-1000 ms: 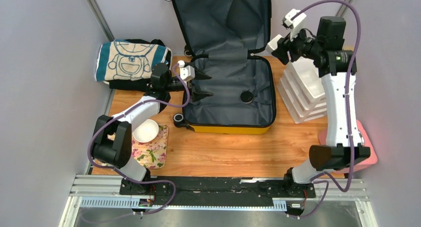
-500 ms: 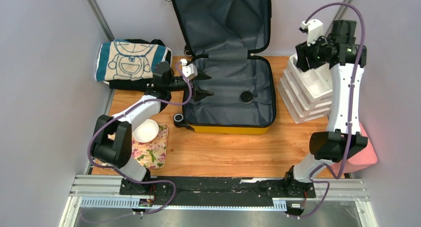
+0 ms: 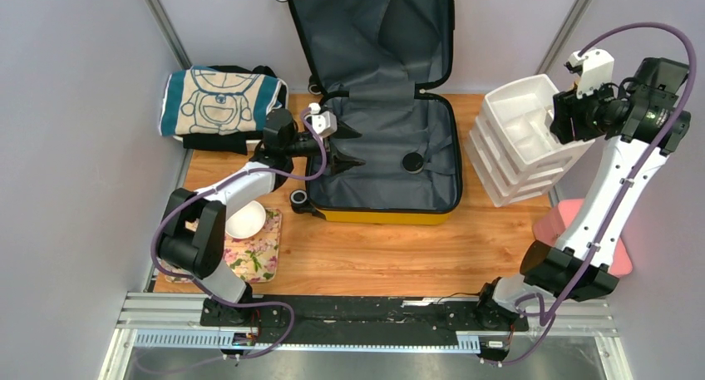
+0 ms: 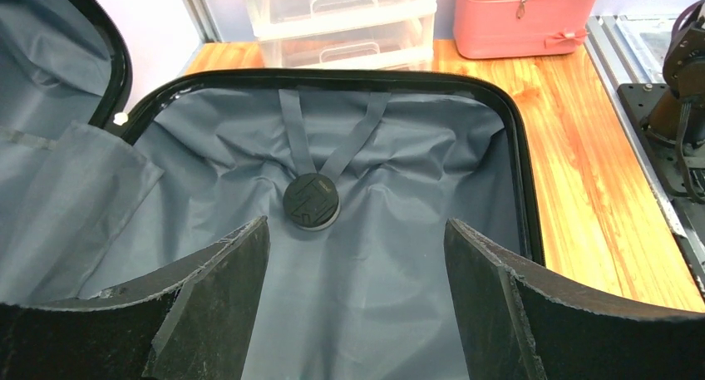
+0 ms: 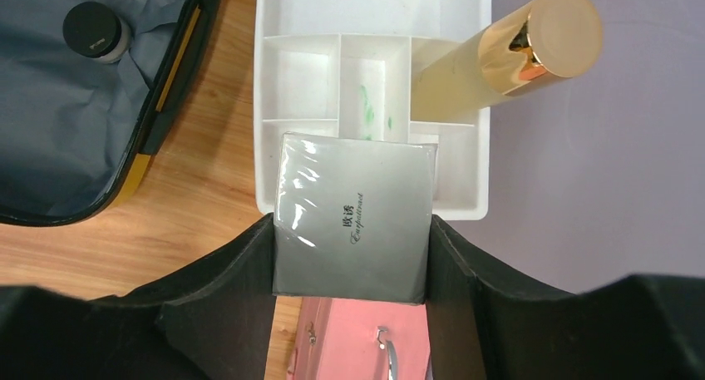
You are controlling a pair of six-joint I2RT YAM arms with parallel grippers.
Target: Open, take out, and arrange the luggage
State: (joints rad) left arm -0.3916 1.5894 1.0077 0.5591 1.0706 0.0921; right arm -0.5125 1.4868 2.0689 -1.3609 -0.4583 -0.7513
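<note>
1. A bowl [image 3: 244, 220] sits on a mat [image 3: 258, 255] at the tabletop's near left corner. A pink case [image 3: 619, 259] sits at the right edge.
2. The luggage [image 3: 387, 180] lies unzipped mid-tabletop by the far edge, lid upright and a disc [image 3: 411, 161] on its lining.
3. The left claw [image 3: 353, 147] is over the luggage's left rim, jaws spread wide and empty.
4. The right claw [image 5: 352, 230] grips a box [image 5: 353, 180] above the drawers [image 3: 515, 160] at the far right corner.
5. Clothes [image 3: 220, 101] lie at the far left corner.
</note>
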